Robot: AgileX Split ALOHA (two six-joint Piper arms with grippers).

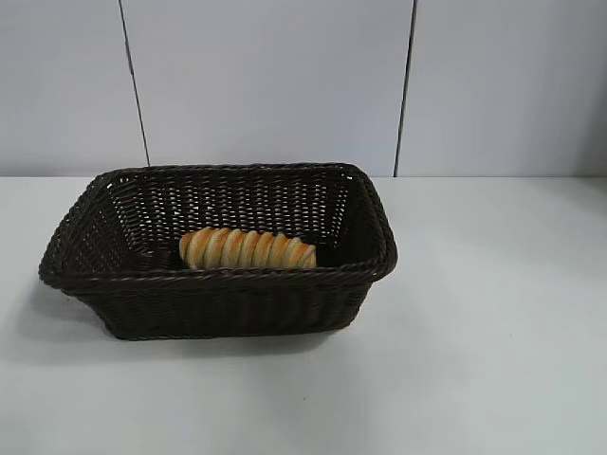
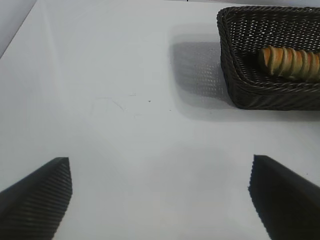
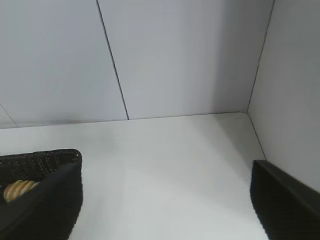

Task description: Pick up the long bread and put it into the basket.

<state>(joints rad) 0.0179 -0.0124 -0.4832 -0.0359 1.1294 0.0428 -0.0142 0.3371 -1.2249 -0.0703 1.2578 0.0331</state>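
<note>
The bread point(image 1: 248, 249) lies flat inside the basket point(image 1: 228, 303), lengthwise along the near wall and toward the right half; the basket stands on the white table point(image 1: 493, 360), left of centre in the exterior view. Left gripper point(image 2: 160, 197): fingers point(image 2: 37, 192) spread wide, nothing between them, over bare table, basket well apart from it. Right gripper point(image 3: 167, 200): fingers point(image 3: 285, 200) likewise spread and empty, above the table; a corner of the basket with the bread's end shows beyond one finger.
</note>
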